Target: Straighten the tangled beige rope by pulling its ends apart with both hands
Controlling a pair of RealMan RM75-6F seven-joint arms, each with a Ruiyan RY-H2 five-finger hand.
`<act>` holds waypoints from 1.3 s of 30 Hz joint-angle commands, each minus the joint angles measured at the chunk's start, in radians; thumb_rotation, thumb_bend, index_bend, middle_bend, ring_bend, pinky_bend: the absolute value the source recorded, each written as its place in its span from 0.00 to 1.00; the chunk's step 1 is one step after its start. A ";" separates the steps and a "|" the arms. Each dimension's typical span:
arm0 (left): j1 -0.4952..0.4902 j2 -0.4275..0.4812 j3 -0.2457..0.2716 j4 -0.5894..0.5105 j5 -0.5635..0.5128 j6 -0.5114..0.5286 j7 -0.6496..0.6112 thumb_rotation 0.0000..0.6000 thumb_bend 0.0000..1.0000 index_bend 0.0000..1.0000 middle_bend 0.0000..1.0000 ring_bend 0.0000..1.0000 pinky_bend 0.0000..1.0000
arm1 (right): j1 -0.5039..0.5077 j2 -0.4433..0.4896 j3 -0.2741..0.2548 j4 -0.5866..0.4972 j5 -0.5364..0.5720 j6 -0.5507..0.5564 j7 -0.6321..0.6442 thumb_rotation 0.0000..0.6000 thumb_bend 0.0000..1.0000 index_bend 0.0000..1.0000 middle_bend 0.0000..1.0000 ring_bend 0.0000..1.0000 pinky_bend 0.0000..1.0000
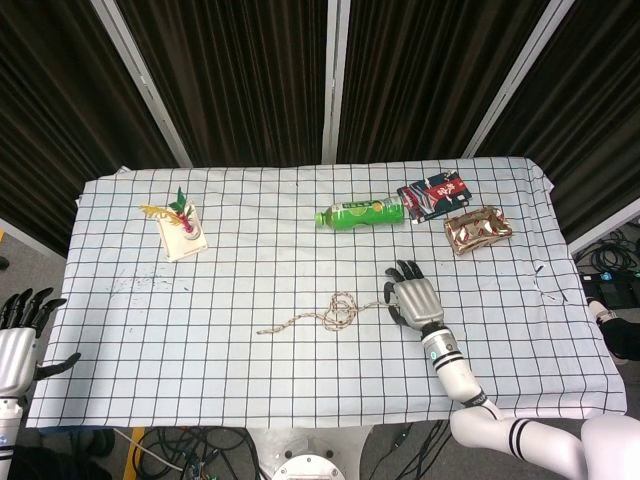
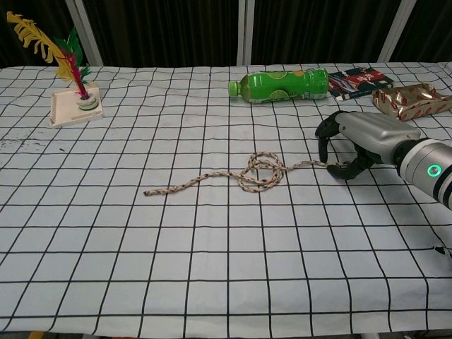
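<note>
The beige rope [image 1: 335, 314] [image 2: 263, 171] lies on the checkered cloth with a tangled loop near its middle. Its left end [image 2: 147, 192] is free. Its right end runs in under my right hand [image 1: 413, 299] [image 2: 360, 138], which hovers low over it, palm down. The fingers point down on the far side of the rope and the thumb [image 2: 351, 169] touches down on the near side, still apart, so nothing is pinched. My left hand [image 1: 19, 333] hangs off the table's left edge, fingers spread, holding nothing; only the head view shows it.
A green bottle [image 1: 360, 213] [image 2: 280, 83] lies on its side behind the rope. A dark snack packet [image 1: 433, 194] [image 2: 357, 79] and a gold wrapper [image 1: 478, 228] [image 2: 414, 99] lie at the back right. A feather shuttlecock on a beige tray [image 1: 182, 232] [image 2: 73, 104] stands at the back left.
</note>
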 commanded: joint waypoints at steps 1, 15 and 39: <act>0.000 -0.001 0.000 0.003 0.000 -0.001 -0.002 1.00 0.05 0.22 0.10 0.00 0.00 | 0.001 0.000 -0.001 0.001 0.004 0.001 -0.003 1.00 0.35 0.53 0.18 0.00 0.00; -0.027 0.008 -0.006 0.011 0.026 -0.012 0.005 1.00 0.05 0.22 0.10 0.00 0.00 | 0.005 -0.012 -0.004 0.018 0.022 0.009 -0.008 1.00 0.43 0.61 0.20 0.00 0.00; -0.454 -0.104 -0.069 -0.178 0.057 -0.479 -0.001 1.00 0.10 0.40 0.14 0.00 0.00 | 0.049 0.081 0.077 -0.247 0.138 0.098 -0.173 1.00 0.48 0.64 0.21 0.00 0.00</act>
